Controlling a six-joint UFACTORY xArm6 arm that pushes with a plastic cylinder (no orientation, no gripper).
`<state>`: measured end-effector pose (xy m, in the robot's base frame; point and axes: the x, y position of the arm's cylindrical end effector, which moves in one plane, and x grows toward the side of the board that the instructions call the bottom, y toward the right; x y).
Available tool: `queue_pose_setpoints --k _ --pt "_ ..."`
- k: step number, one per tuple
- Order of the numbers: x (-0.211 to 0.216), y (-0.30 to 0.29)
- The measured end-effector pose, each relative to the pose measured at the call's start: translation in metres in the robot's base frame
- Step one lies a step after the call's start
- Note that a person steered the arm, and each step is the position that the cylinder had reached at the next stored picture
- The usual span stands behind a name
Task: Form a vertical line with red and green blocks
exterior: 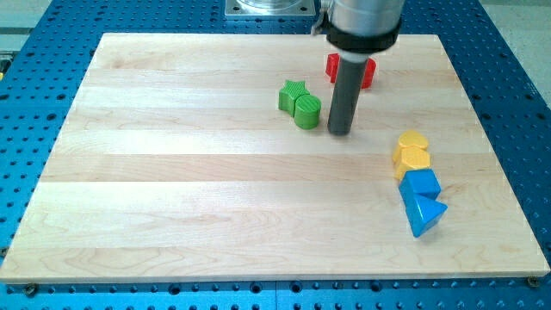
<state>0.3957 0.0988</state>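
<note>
My tip [340, 132] rests on the wooden board, just right of two green blocks. A green star-shaped block [291, 93] touches a green rounded block [306, 110] at its lower right. Two red blocks lie above my tip near the view's top, partly hidden behind the rod, so their shapes are unclear; one shows at each side of the rod. The tip is apart from the green rounded block by a small gap.
Two yellow blocks [411, 143] [413, 159] and two blue blocks, a cube [423, 183] and a triangular one [426, 213], form a column at the view's right. The wooden board [172, 172] sits on a blue perforated table [34, 155].
</note>
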Motion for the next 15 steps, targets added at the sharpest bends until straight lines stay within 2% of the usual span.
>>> queue_pose_setpoints --k 1,2,3,4,5,6,7,8,9,10,12,13,14,15 --pt "-0.014 -0.028" --pt "-0.003 -0.072" --pt "-0.018 -0.037" --pt "-0.043 -0.044" --pt "-0.043 -0.07" --pt "-0.039 -0.063" --pt "-0.012 0.016" --pt "-0.053 0.042" --pt "-0.083 0.042" --pt "-0.112 0.029" --pt "-0.121 -0.062" --pt "-0.153 -0.046" --pt "-0.167 -0.067" --pt "-0.159 -0.09"
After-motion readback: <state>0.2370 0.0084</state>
